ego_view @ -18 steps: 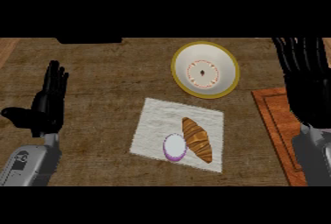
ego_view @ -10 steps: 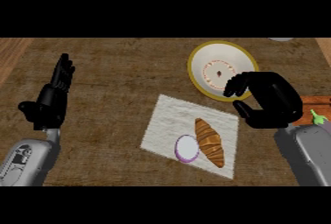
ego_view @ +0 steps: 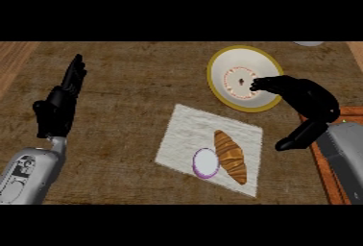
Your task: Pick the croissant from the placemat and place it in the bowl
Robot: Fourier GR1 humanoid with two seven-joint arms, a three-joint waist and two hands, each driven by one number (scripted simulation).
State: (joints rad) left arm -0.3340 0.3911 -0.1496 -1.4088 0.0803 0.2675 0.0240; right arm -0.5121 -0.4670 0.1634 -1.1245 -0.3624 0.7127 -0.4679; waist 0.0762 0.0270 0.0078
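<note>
A golden-brown croissant (ego_view: 231,156) lies lengthwise on the right half of a white placemat (ego_view: 191,132), touching a purple-rimmed onion slice (ego_view: 205,163) on its left. The yellow-rimmed bowl (ego_view: 220,62) stands beyond the mat, up and to the right. My right hand (ego_view: 306,98) hovers right of the mat, level with the croissant's far end. Its fingers arch over the bowl's lower right rim, the thumb (ego_view: 292,140) is spread toward the mat, and it holds nothing. My left hand (ego_view: 59,103) rests open at the left, fingers up.
A wooden board (ego_view: 332,163) with a raised orange edge lies along the right side, partly under my right forearm. A pale object (ego_view: 309,43) peeks in at the top right. A lighter wooden surface (ego_view: 14,57) shows at the far left.
My right hand has come down from upright at the right edge toward the bowl and mat, its fingers bending forward and the thumb spreading. The left hand keeps its pose.
</note>
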